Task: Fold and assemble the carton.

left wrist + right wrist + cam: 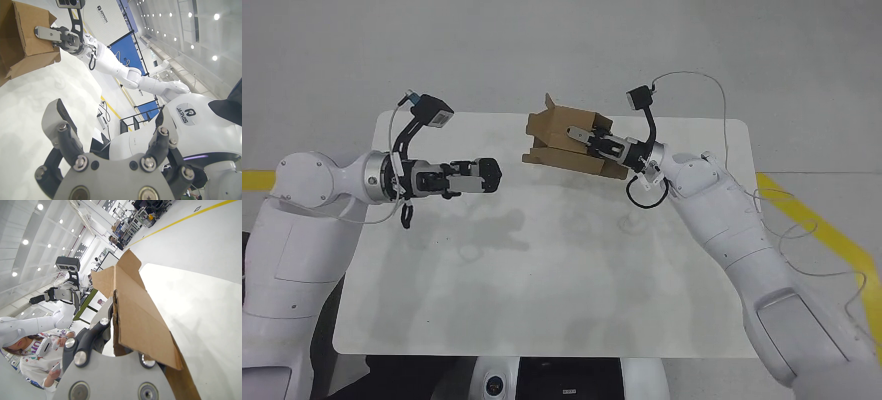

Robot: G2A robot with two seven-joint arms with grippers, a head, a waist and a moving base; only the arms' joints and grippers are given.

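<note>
Carton: the brown corrugated cardboard carton (554, 128), flaps loose, is held up above the far part of the white table (592, 280), one wall clamped in my right gripper (582, 133). My left gripper (490, 175) hangs open and empty, well apart. With that single pinch, I fear the wall creasing or the box swinging in the air.

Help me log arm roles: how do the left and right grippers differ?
The left gripper is open and empty; the right gripper is shut on a wall of the brown cardboard carton. The left gripper hangs apart from the carton; the right gripper touches it. Both are above the white table.
</note>
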